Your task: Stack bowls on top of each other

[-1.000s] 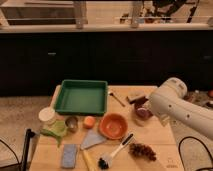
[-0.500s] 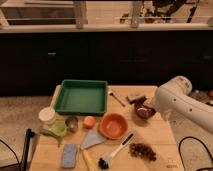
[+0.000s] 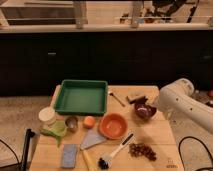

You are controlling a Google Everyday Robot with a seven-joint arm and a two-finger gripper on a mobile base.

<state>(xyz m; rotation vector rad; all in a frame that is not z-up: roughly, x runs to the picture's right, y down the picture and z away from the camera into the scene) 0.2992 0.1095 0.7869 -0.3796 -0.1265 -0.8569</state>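
The dark maroon bowl (image 3: 144, 111) sits upright on the wooden table (image 3: 160, 135), right of centre. The wider orange bowl (image 3: 113, 125) sits apart from it, to its lower left, empty. My white arm (image 3: 186, 102) reaches in from the right. The gripper (image 3: 155, 104) is at the arm's end, close beside the maroon bowl's right rim; the arm's white casing mostly hides it. Neither bowl is lifted.
A green rectangular tray (image 3: 81, 96) stands at the back left. A small metal cup (image 3: 71, 123), an orange fruit (image 3: 89, 121), a white tub (image 3: 47, 115), a blue sponge (image 3: 69, 155), a brush (image 3: 114, 151) and grapes (image 3: 142, 150) lie around the orange bowl. A dark object (image 3: 136, 98) lies behind the maroon bowl.
The white arm has shifted a little to the right, so more of the maroon bowl shows. Both bowls stay in place.
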